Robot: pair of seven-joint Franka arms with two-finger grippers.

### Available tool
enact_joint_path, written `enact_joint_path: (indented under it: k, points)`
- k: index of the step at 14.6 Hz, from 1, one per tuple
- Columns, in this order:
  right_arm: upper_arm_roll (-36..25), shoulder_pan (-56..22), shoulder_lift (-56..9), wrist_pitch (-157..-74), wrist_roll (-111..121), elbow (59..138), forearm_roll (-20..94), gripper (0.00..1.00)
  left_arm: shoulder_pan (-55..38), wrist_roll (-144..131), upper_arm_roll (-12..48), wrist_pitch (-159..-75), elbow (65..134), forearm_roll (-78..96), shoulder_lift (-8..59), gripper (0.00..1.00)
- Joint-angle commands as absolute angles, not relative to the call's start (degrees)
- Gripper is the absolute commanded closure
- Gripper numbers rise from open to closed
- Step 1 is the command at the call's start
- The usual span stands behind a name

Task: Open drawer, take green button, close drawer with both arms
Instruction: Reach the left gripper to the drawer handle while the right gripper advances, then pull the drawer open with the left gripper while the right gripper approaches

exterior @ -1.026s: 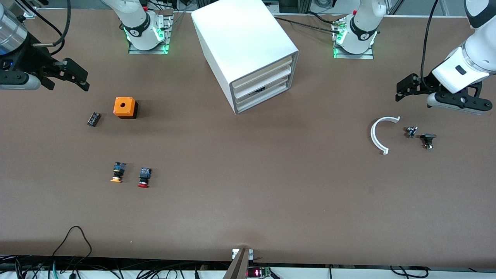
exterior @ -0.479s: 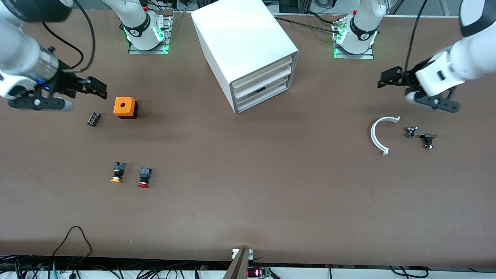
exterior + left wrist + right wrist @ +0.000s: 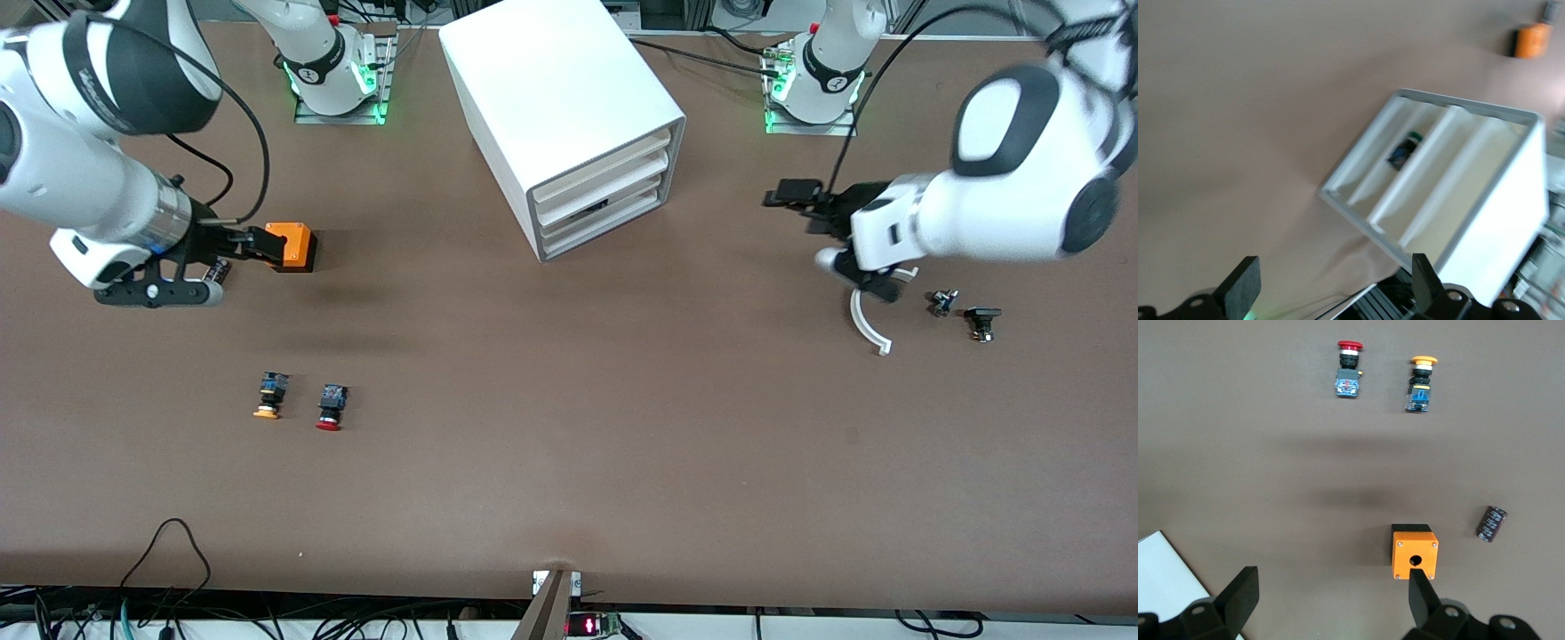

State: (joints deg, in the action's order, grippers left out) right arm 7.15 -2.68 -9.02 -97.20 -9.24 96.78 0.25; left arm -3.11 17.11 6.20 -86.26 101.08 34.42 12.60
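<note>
The white cabinet [image 3: 560, 89] stands at the robots' edge of the table, and all three drawers look shut. The lowest drawer [image 3: 609, 227] also shows in the left wrist view [image 3: 1361, 152]. The green-capped button [image 3: 1404, 148] lies inside it, seen through the gap over its front, and shows as a dark spot in the front view [image 3: 596, 207]. My left gripper [image 3: 800, 203] is open and empty over the table toward the left arm's end, facing the cabinet front; its own view shows it too [image 3: 1333, 290]. My right gripper [image 3: 258, 242] is open and empty beside the orange box [image 3: 295, 246], as its own view shows [image 3: 1330, 595].
Toward the right arm's end lie a black cylinder [image 3: 1491, 522], a yellow-capped button [image 3: 268, 396] and a red-capped button [image 3: 331, 407]. Toward the left arm's end lie a white curved piece [image 3: 867, 324] and two small dark parts [image 3: 942, 302] [image 3: 981, 322].
Both arms have swung in from the table's ends toward the cabinet. The right gripper has come up to the orange box; the left gripper has passed over the white curved piece.
</note>
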Motion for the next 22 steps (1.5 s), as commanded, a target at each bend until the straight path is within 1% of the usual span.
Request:
enact_joint_path:
  k: [1,4,6,7,8,11,13,16,18,20,22]
  points:
    - [7.1,-3.6,-9.5,-98.1,-10.8,96.0,0.3,0.01,-3.0,26.0,7.6,-86.2,98.4,41.8,20.5,0.0]
    - [7.1,-4.6,-13.0,-98.1,-14.4,95.0,0.3,0.01,-4.6,34.3,8.6,-92.5,99.9,44.8,24.0,0.0]
    - [7.1,-4.7,-15.7,-98.2,-17.1,93.7,0.4,0.01,-5.3,35.9,11.0,-99.2,104.5,45.0,24.3,0.0]
    - [7.1,-4.8,-17.0,-98.4,-17.7,92.7,0.4,0.01,-5.1,37.3,12.8,-101.8,107.0,45.3,24.3,0.0]
    - [7.1,-5.5,-18.1,-98.8,-17.8,92.0,0.4,0.01,-5.2,38.8,13.4,-103.5,109.6,47.2,24.3,0.0]
    - [7.1,-6.6,-22.0,-99.5,-20.5,89.2,0.6,0.01,-5.2,47.3,13.8,-106.3,116.5,54.1,24.3,0.01]
    - [7.0,-6.8,-24.2,-99.4,-21.3,86.1,0.8,0.01,-5.1,50.9,13.8,-107.5,119.4,56.7,24.3,0.01]
    - [7.1,-7.6,-25.9,-100.3,-25.6,85.2,0.8,0.01,-5.2,55.0,13.9,-108.6,124.6,61.2,24.0,0.04]
    - [7.0,-9.0,-26.5,-101.1,-29.8,84.6,0.6,0.01,-5.3,56.9,14.8,-109.9,126.6,63.2,24.0,0.09]
    - [7.0,-10.1,-27.1,-101.3,-34.0,84.2,0.6,0.01,-5.2,57.2,16.3,-111.6,128.1,64.2,24.0,0.18]
    - [7.1,-10.6,-28.6,-101.3,-35.3,81.8,0.8,0.01,-5.4,57.3,17.6,-112.7,128.7,65.2,24.1,0.34]
